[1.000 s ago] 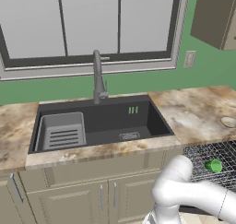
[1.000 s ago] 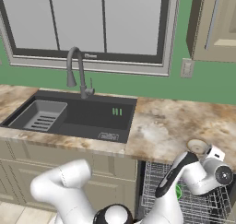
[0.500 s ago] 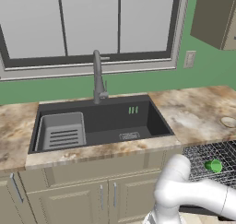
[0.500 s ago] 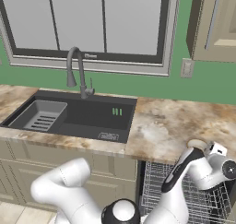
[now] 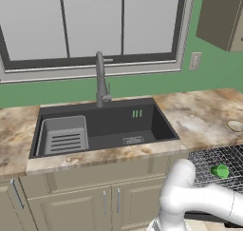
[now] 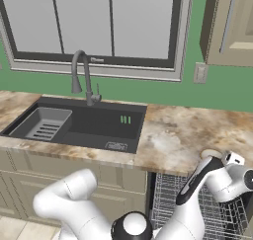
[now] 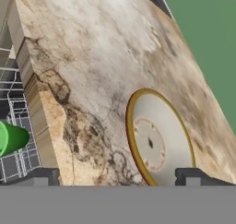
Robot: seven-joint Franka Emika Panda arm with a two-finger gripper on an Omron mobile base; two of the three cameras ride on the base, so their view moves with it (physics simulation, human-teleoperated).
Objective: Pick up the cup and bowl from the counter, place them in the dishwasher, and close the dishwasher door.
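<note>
arm (image 6: 207,177) edged right | 1 cup (image 5: 219,170) racked | 1 bowl (image 7: 159,140) on counter (image 7: 92,48)

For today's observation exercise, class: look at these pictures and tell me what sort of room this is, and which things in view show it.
Most likely a home kitchen, computer-rendered. A dark sink with a tall tap is cut into a marbled stone counter below a window, and an open dishwasher beside the beige cabinets holds a green cup.

Cup (image 5: 219,170) in dishwasher rack (image 5: 209,159); bowl (image 7: 159,139) on counter (image 7: 101,57)
</note>
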